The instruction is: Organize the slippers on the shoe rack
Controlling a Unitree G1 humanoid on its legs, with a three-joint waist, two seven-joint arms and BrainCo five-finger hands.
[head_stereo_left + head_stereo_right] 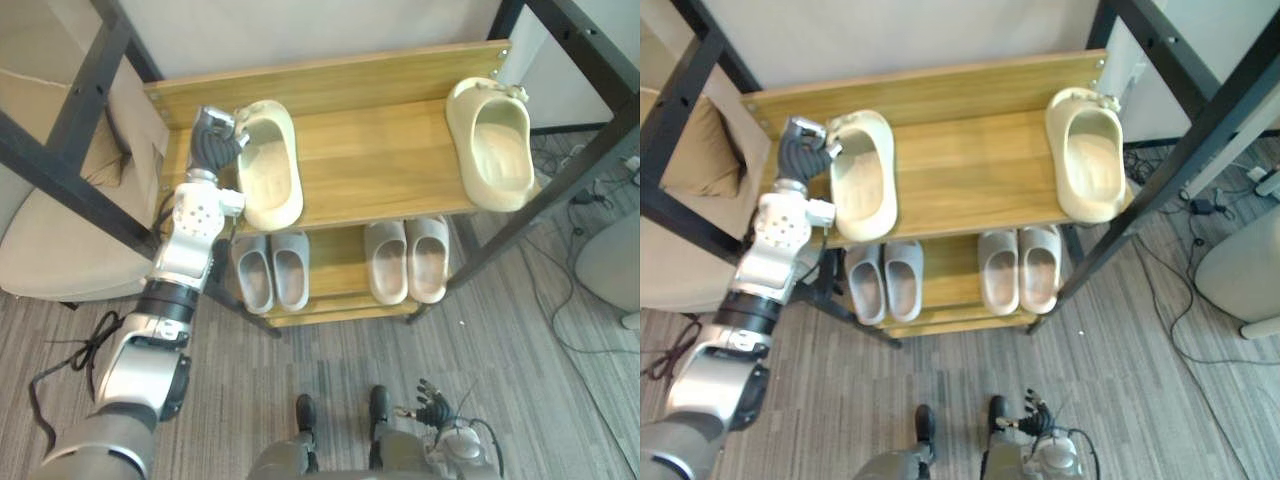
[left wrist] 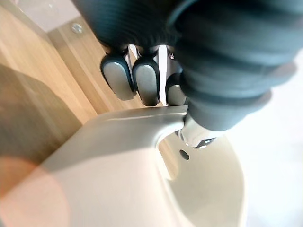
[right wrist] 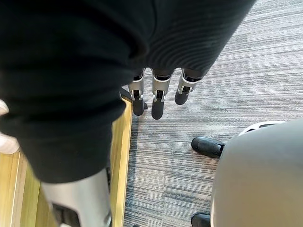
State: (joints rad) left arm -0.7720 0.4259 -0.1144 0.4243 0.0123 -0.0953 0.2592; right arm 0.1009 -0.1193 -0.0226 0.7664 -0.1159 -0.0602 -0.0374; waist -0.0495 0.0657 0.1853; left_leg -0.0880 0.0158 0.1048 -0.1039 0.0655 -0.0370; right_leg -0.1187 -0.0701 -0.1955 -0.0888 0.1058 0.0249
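Note:
Two cream slippers lie far apart on the wooden top shelf (image 1: 380,150) of the shoe rack. My left hand (image 1: 212,135) is at the shelf's left end, shut on the left rim of the left cream slipper (image 1: 268,165). In the left wrist view its fingers (image 2: 147,82) curl over that slipper's edge (image 2: 142,179). The other cream slipper (image 1: 490,145) sits at the shelf's right end, partly over the front edge. My right hand (image 1: 432,405) hangs low by the floor, with its fingers (image 3: 158,97) relaxed and holding nothing.
On the lower shelf stand a grey pair (image 1: 272,270) and a beige pair (image 1: 407,258), side by side. A beige cushioned chair (image 1: 60,230) is left of the rack. Black frame posts (image 1: 560,170) cross at both sides. Cables lie on the floor at the right.

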